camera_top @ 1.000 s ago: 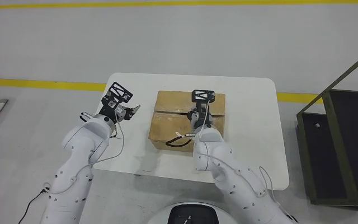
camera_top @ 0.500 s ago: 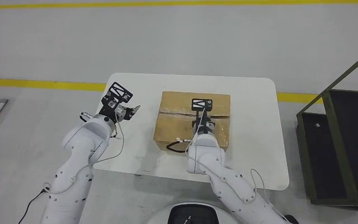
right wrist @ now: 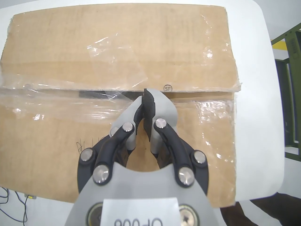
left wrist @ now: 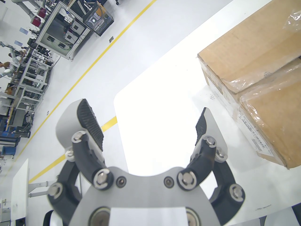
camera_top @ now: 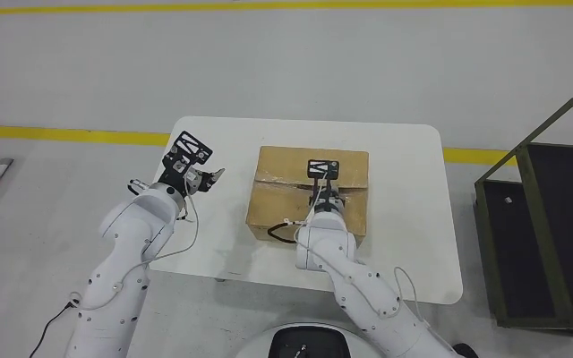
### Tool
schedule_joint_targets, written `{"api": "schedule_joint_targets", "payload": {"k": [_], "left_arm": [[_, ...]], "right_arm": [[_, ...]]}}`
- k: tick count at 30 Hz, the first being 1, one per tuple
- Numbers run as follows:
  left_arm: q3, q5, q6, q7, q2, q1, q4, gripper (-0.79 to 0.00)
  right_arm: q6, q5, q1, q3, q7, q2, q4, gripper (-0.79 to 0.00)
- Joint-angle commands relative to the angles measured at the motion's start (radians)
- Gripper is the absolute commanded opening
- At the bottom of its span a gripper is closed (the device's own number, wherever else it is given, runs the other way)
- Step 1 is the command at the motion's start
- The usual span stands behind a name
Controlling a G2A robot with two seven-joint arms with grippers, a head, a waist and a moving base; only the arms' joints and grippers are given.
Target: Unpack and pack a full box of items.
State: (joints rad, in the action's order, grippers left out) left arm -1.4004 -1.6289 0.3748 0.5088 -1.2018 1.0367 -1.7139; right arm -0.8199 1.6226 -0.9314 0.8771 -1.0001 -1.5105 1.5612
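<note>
A closed brown cardboard box (camera_top: 282, 188) (right wrist: 117, 48) (left wrist: 254, 55) lies on the white table (camera_top: 403, 179), its two top flaps meeting at a middle seam under torn clear tape. My right gripper (right wrist: 144, 97) (camera_top: 324, 183) is shut, empty, with its tips resting at the seam where a dark gap shows between the flaps. My left gripper (left wrist: 145, 118) (camera_top: 206, 174) hangs open and empty over the table's left part, apart from the box's left side.
A green metal rack (camera_top: 528, 224) stands on the floor to the right of the table. Yellow floor lines (camera_top: 81, 136) run behind the table. Bare tabletop lies left and right of the box.
Over the last second the box slid a little to the right under the right gripper, which drew back along the top. The left arm stayed still.
</note>
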Motion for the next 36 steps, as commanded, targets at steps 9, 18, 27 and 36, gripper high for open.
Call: {"api": "schedule_joint_targets", "payload": {"k": [9,18,27,36], "left_arm": [[0.000,0.000,0.000,0.000,0.000,0.000,0.000,0.000],[0.000,0.000,0.000,0.000,0.000,0.000,0.000,0.000],[0.000,0.000,0.000,0.000,0.000,0.000,0.000,0.000],[0.000,0.000,0.000,0.000,0.000,0.000,0.000,0.000]], "right_arm": [[0.055,0.104,-0.068,0.067,-0.055,-0.012,0.115,-0.120],[0.112,0.222,-0.173,0.146,-0.112,-0.024,0.268,-0.089],[0.309,0.133,-0.141,0.099,0.038,-0.042,0.346,-0.665],[0.385,-0.087,0.030,0.052,0.206,-0.089,0.013,-0.785]]}}
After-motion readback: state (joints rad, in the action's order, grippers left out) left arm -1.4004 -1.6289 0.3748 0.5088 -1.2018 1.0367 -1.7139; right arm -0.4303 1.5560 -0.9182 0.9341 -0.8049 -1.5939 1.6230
